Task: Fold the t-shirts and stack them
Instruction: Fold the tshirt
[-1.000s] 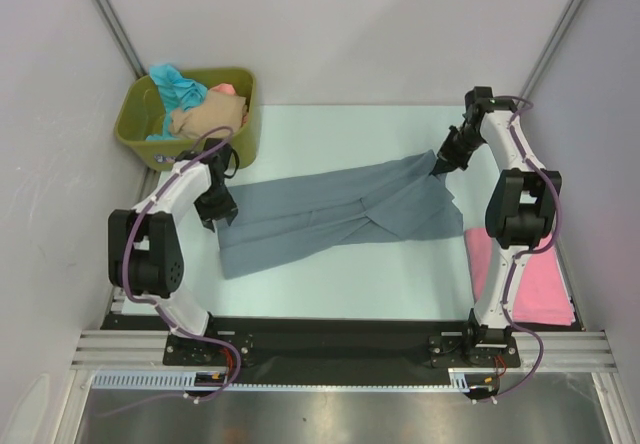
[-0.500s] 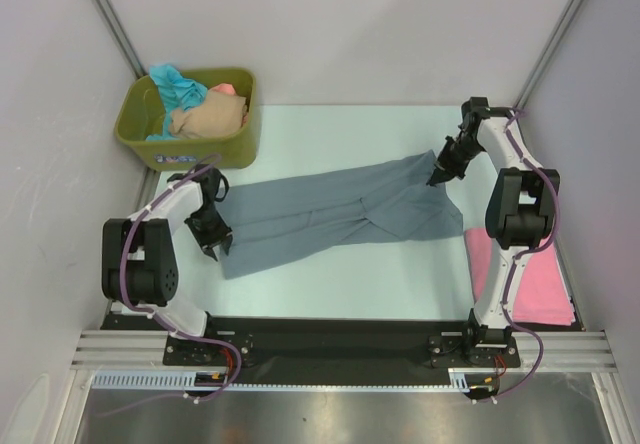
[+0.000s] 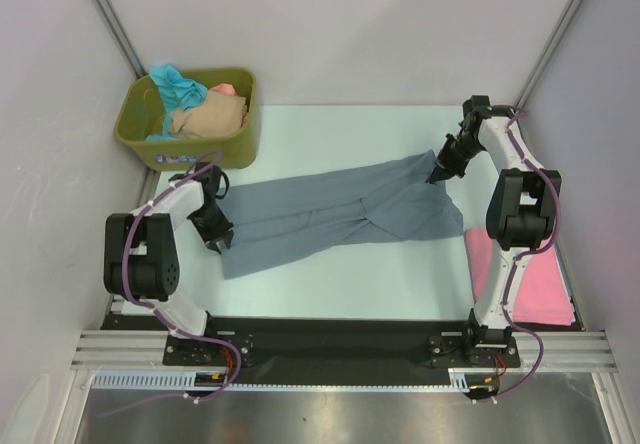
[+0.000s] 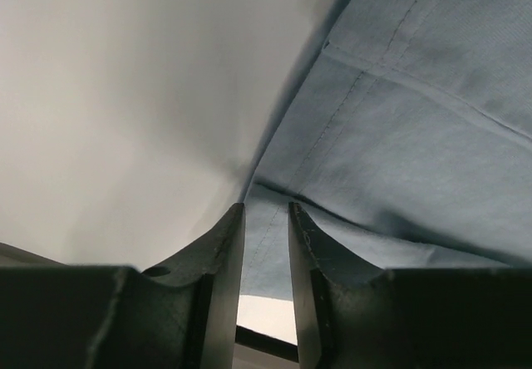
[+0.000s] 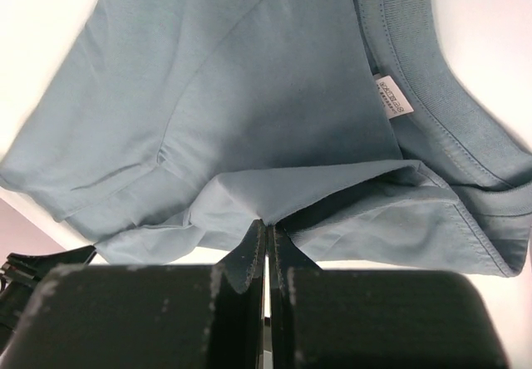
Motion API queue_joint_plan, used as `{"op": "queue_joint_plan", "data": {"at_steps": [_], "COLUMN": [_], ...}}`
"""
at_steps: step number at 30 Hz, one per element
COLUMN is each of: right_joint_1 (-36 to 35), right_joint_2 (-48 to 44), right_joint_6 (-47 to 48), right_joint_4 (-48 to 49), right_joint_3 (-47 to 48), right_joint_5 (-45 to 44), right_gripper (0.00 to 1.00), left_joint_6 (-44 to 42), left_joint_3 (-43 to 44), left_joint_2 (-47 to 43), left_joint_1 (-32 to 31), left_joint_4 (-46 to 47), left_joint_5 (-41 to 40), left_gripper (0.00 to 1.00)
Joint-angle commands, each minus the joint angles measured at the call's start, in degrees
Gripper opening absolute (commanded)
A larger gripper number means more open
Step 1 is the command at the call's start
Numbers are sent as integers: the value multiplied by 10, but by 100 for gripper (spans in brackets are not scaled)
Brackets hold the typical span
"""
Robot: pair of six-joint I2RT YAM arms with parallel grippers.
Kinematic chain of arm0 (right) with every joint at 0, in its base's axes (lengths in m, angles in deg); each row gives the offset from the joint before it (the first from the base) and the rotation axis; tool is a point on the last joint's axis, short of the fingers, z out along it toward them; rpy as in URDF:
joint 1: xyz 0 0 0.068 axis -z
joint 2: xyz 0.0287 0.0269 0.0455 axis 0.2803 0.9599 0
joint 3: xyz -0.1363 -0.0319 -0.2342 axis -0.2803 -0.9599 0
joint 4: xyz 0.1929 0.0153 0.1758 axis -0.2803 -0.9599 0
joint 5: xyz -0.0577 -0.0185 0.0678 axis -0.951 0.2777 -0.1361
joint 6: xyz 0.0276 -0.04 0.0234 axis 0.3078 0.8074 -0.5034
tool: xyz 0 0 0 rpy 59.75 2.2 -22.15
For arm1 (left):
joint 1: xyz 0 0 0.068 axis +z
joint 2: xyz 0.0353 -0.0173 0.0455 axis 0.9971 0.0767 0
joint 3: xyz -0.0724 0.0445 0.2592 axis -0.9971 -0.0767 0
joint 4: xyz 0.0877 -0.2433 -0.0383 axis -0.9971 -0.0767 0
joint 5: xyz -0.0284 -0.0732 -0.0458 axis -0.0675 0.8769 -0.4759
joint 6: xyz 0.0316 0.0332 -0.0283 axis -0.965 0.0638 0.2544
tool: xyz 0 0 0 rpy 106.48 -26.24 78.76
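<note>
Soft slate t-shirt (image 3: 340,214), ribbed collar, stitched hems; right hand (image 5: 267,234) pinching fold.

One grey-blue t-shirt (image 3: 340,214), one pink t-shirt (image 3: 545,284), one olive tub (image 3: 135,132) holding perhaps three more shirts (image 3: 205,114).

Setting: lab robot cell. Plain white panels (image 3: 340,34) are enclosing a pale table (image 3: 340,129); an aluminium rail (image 3: 120,349) (slotted) is running along its near edge.
</note>
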Motion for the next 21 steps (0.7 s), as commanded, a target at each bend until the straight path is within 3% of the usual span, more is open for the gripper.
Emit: {"op": "queue_joint_plan", "data": {"at_steps": [1, 12, 13, 17, 21], "right_joint_1": [-1, -4, -5, -5, -6], "right_joint_2": [-25, -25, -24, -24, -27], "right_joint_6": [6, 2, 3, 4, 6], "right_joint_4": [6, 9, 9, 8, 9], "right_joint_3": [2, 1, 1, 0, -2], "right_joint_5": [12, 13, 15, 16, 17], "right_gripper": [0, 0, 0, 0, 0], "left_joint_6": [-8, -10, -9, -8, -8], "left_joint_3": [9, -11, -11, -21, -31], "left_joint_2": [11, 13, 15, 12, 11], "left_joint_1": [4, 4, 4, 4, 4], "left_joint_4": [12, 23, 25, 23, 39], "left_joint_5": [-12, -27, -27, -32, -28], "left_gripper": [32, 15, 15, 33, 34]}}
